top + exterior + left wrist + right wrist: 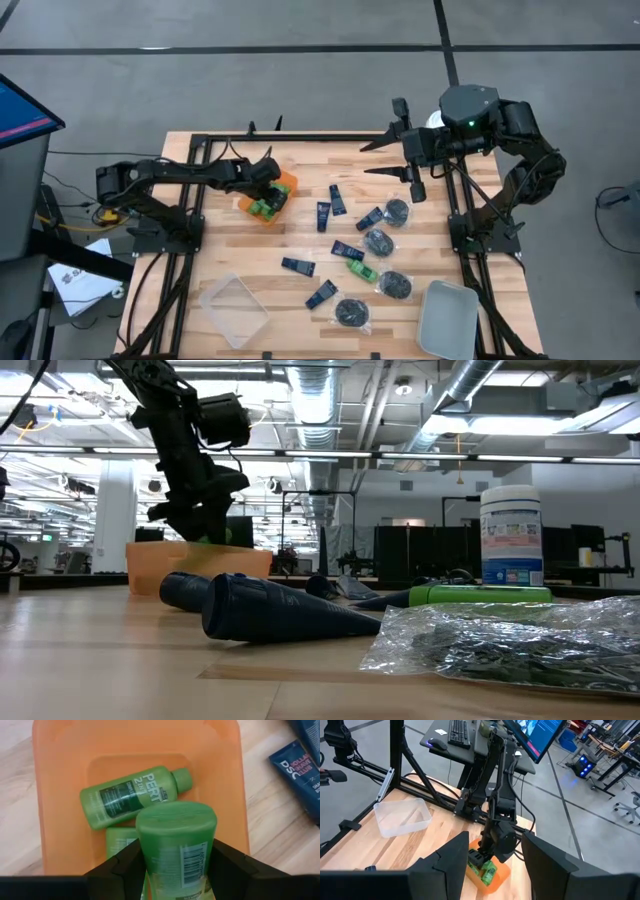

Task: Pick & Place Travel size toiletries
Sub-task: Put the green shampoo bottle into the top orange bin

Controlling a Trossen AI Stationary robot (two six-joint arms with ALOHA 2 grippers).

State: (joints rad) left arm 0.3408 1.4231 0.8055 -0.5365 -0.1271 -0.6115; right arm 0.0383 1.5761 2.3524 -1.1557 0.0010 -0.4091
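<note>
A green Pert bottle point(176, 851) is being held between the left gripper point(175, 865) fingers, poised over the orange bin point(287, 181), where more green bottles point(134, 795) are lying. If released off-centre, it is being risked against the bin rim and could roll out. Right gripper point(385, 158) is hanging parted and empty, at the far tabletop point(205, 255) edge. Navy tubes point(323, 214) and packets point(396, 212) are crowding mid-table; room around the bin is being left open.

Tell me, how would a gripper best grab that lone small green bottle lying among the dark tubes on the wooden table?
Probably from straight above, with the fingers across the middle of the small green bottle. It lies flat and aslant, so its long round sides give two opposite faces. A flat dark navy tube lies close by one end, so the middle looks freer than that end.
</note>
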